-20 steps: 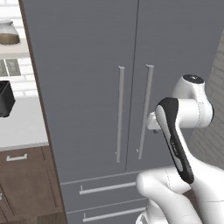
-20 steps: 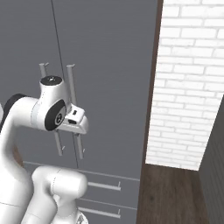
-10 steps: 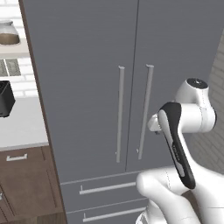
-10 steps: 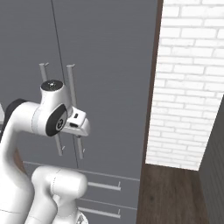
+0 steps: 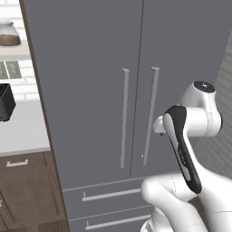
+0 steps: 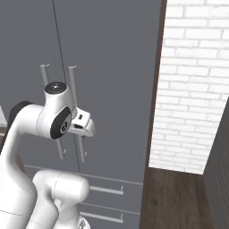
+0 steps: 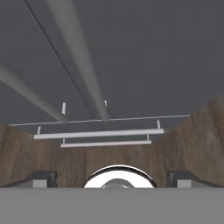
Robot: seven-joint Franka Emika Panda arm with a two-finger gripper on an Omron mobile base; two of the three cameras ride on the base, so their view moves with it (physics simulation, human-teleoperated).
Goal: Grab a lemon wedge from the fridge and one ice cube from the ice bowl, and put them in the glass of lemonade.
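Note:
The tall grey fridge (image 5: 90, 68) stands in front of me with both doors shut, seen again in the right base view (image 6: 112, 67). Its two long bar handles (image 5: 152, 113) run side by side down the middle. My gripper (image 6: 87, 129) hangs close in front of the right door's handle, pointing down along the doors. In the hand view the gripper (image 7: 113, 178) is open, with its dark fingertips (image 7: 41, 177) wide apart and nothing between them; the handles (image 7: 78, 57) stretch away above the drawer handles (image 7: 98, 133). The lemon wedge, ice cube, ice bowl and glass of lemonade are out of view.
Two fridge drawers (image 5: 108, 195) sit below the doors. Left of the fridge are a pale counter (image 5: 22, 131) with a black appliance (image 5: 4, 102), brown cabinets (image 5: 27, 181) and a jar (image 5: 9, 34) on a shelf. A white brick wall (image 6: 192, 89) and wood floor (image 6: 174, 197) lie to the right.
The arm has shifted only slightly, its wrist a little to the right in the left base view. The fridge doors stay shut and the jaws stay open.

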